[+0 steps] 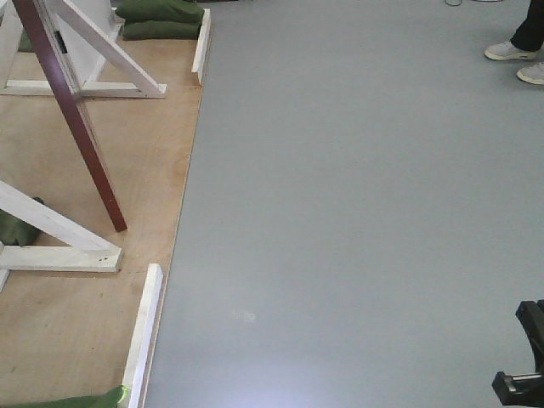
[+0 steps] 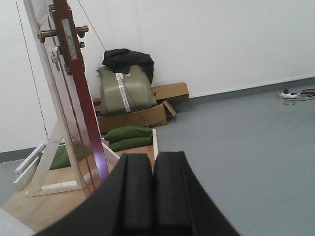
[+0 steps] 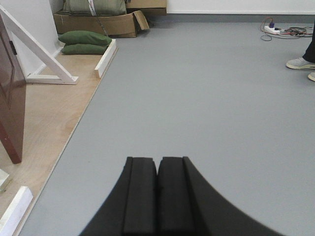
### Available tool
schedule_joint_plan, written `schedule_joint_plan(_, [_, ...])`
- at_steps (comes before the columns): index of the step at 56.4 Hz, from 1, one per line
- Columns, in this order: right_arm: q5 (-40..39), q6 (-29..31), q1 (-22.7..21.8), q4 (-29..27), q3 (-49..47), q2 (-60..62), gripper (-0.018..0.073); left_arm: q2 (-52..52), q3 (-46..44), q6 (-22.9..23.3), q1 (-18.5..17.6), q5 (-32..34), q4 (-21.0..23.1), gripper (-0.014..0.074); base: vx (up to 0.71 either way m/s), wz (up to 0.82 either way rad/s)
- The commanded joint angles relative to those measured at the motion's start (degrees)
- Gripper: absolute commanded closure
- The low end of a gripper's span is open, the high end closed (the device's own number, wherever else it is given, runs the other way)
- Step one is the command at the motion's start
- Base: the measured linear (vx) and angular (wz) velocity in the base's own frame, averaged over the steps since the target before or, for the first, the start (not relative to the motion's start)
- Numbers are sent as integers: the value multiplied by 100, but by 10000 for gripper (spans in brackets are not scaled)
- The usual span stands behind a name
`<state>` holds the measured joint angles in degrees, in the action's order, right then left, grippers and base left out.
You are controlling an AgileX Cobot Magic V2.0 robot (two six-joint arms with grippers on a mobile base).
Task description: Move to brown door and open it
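Left gripper (image 2: 153,164) is filling the bottom of its wrist view, fingers clenched together, nothing in them. The right gripper (image 3: 157,167) is the same: pressed closed, empty, and pointing over bare grey floor (image 3: 206,98).

The brown door (image 2: 78,108) is standing at about 10 o'clock from the base on a plywood platform (image 1: 119,161), between white braces (image 1: 59,255). Its long axis is upright. The narrow latch edge is facing the left wrist, and the brass handle (image 2: 55,33) is sitting high at 11 o'clock, sticking out sideways.

The door's free edge is sitting out from the frame, so it looks partly swung.

My read is that it's on the approach step, with neither hand near the handle. The next move calls for closing in toward 10 o'clock, raising the left arm and spreading its fingers.
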<state>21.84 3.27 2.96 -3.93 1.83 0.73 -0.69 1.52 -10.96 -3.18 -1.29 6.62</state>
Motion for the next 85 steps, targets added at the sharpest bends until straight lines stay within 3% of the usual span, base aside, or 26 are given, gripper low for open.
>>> schedule_joint_plan(1, [-443, 53, 13, 36, 25, 32, 559, -79, -115, 15, 4, 447, 45, 460, 0, 0])
schedule_joint_plan(49, [-443, 53, 13, 36, 25, 32, 559, -79, -115, 15, 4, 447, 45, 460, 2, 1])
schedule_joint_plan(85, [-458, 53, 13, 36, 25, 32, 559, -79, -115, 15, 10, 450, 45, 460, 30, 4])
